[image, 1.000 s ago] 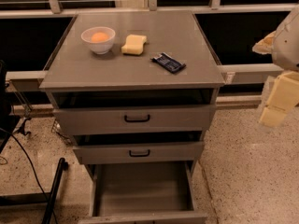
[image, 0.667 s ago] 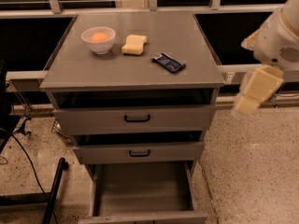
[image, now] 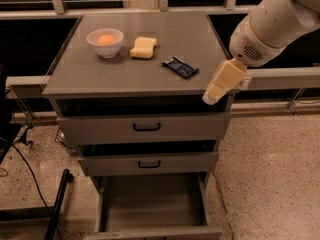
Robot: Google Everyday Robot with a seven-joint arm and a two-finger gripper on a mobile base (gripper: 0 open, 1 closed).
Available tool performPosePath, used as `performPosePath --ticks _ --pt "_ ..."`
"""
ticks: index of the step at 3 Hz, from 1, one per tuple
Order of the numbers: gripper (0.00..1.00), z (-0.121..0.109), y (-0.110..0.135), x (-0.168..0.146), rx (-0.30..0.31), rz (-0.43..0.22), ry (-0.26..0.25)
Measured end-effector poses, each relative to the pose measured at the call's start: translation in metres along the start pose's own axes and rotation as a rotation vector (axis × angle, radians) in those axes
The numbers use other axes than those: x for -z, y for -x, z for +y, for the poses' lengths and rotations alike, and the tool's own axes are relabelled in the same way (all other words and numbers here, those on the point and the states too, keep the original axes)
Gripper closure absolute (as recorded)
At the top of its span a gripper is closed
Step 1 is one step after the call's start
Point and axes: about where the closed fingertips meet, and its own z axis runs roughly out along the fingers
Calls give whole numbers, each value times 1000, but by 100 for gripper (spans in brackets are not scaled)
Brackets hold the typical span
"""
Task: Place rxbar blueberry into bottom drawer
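- Camera view: the arm (image: 270, 26) is cut off by the top and right edges, and the front of the bottom drawer (image: 150, 206) runs into the lower edge.
- The gripper (image: 210, 96) hangs at the right front corner of the cabinet top (image: 120, 76), angled down-left. It reads as 1 pale block, so I cannot tell whether it is released or clenched.
- The rxbar blueberry (image: 180, 67) lies flat on the top, left of the gripper and slightly farther back, near but apart.
- The bottom drawer stands pulled out below-left of the gripper, under 2 upper drawers.
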Motion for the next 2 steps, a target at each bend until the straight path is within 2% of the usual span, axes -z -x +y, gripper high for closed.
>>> performPosePath --ticks 1,2 --pt "0 0 0 0 0 0 0" --pt "0 -12 4 -9 -37 -13 -52"
